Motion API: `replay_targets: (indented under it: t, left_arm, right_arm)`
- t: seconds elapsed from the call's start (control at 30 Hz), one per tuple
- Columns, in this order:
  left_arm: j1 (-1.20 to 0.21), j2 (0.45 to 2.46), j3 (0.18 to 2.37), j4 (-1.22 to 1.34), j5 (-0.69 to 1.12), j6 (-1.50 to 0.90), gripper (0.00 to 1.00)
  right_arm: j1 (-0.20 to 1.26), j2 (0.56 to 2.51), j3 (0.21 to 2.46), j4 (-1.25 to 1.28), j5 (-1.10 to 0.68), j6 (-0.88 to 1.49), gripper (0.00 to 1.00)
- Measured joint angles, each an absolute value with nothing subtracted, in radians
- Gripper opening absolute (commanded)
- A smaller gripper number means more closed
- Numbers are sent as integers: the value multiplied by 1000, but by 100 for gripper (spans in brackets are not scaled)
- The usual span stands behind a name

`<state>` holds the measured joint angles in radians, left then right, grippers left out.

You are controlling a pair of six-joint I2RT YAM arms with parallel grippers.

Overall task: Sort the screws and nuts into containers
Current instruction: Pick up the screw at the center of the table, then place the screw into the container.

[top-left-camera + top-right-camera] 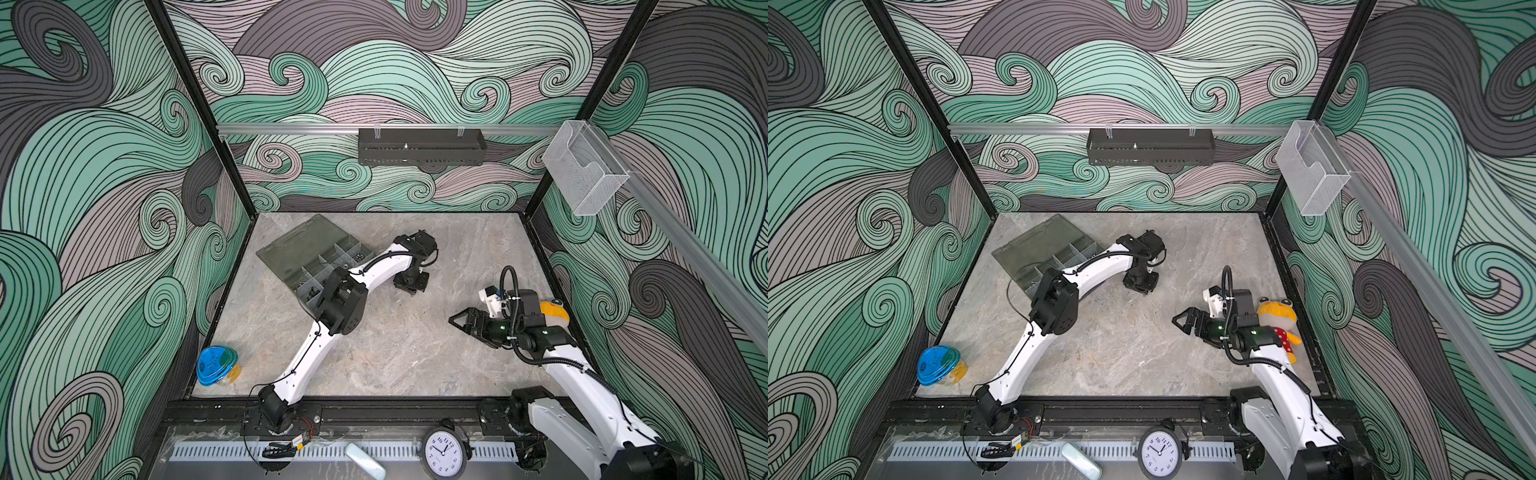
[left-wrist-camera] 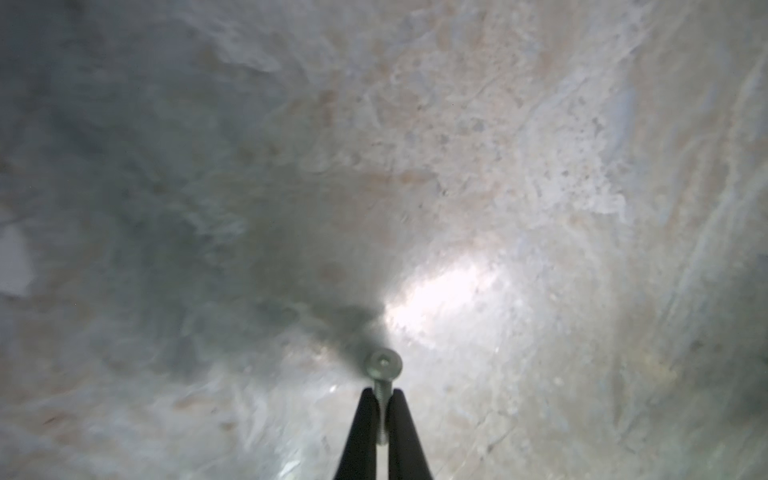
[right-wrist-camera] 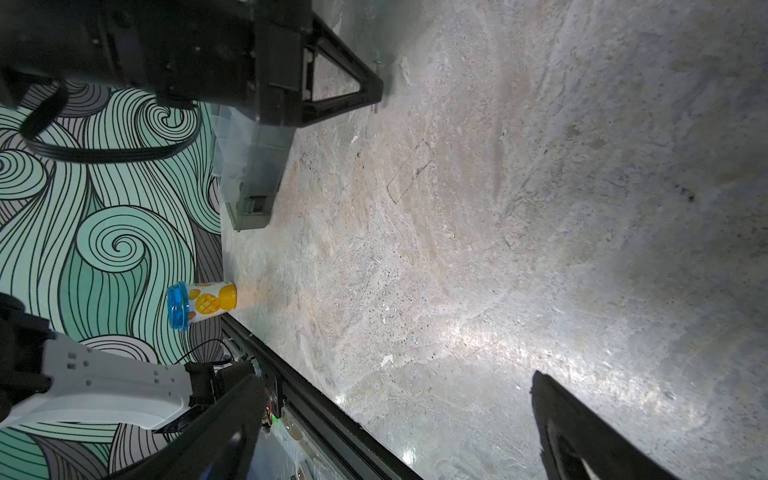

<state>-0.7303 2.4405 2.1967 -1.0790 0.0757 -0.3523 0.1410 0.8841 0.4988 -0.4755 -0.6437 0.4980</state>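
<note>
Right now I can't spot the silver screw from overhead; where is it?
Left wrist view: the silver screw is pinched by its shaft in the shut left gripper, over tabletop right of the organiser box.

Both top views high at front, looking down, wrist views close, low, sharing the table (image 1: pixel 415 353)

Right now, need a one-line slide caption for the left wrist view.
Left hand shut on a silver screw by its shaft, head poking past the fingertips, marbled tabletop behind.
</note>
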Motion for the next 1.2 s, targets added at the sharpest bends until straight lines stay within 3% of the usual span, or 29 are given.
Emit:
replay_targets:
  t: [0.23,0.47,0.73,1.0,1.2]
  left_arm:
    - [-587,2094,2000,-1007,68,-269,5]
    - [-256,1800,1673,-937,64,-199,5]
    - [19,1777,1474,-933,59,-147,6]
    - [39,1811,1467,-922,15,-134,10]
    - [45,1845,1464,-918,-15,-115,22]
  right_arm:
    - [237,897,539,-464,-610,527,100]
    - [486,1035,611,-295,-550,604,100]
    - [645,1201,701,-152,-505,659,100]
    - [659,1181,690,-130,-459,675,100]
    - [659,1152,666,-137,-436,678,100]
